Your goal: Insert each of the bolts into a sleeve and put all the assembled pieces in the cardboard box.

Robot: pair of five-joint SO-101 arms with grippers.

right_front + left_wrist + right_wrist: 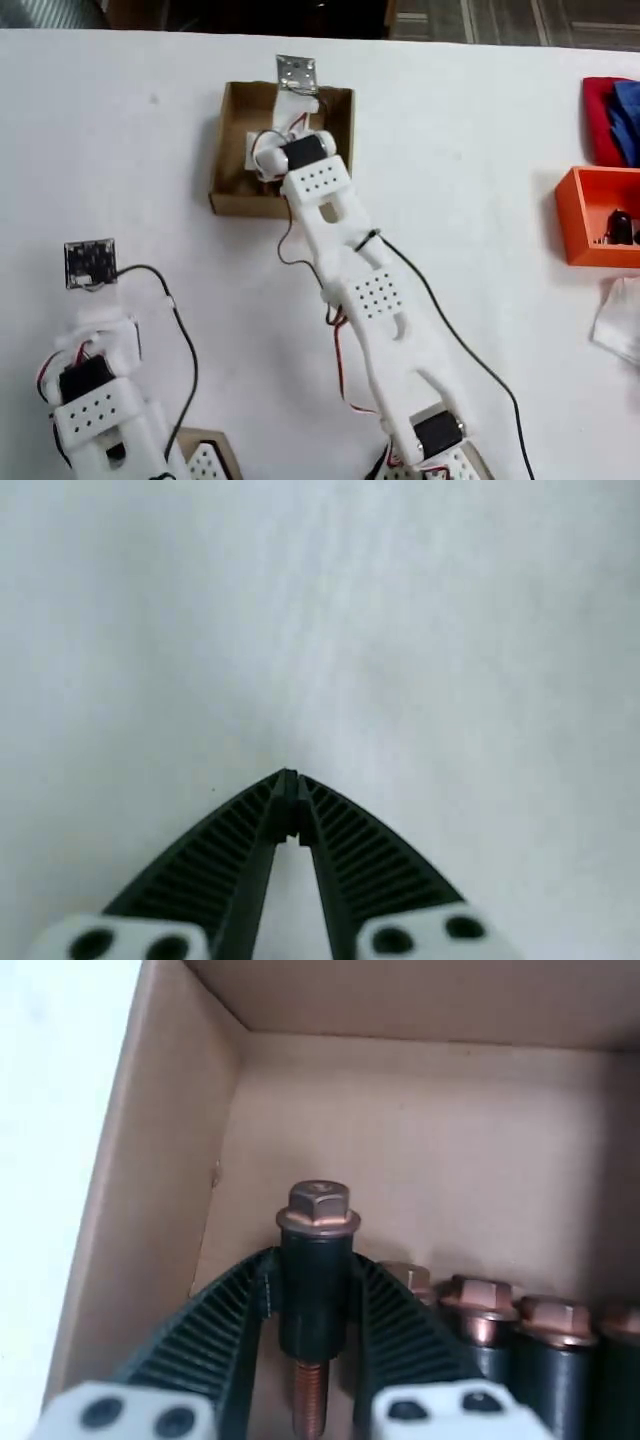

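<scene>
Right end effector [315, 1265] clamped on sleeved bolt [318, 1210], upright inside cardboard box [150, 1210] beside stored assemblies [520, 1345], likely for set-down | left end effector [290, 795] closed, empty, over desk [400, 630], apparently parked clear.

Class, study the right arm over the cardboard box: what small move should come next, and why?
Probably lower the right gripper slightly and open it. It is shut on an assembled bolt and sleeve, held upright inside the cardboard box, next to a row of finished pieces already standing there.
</scene>
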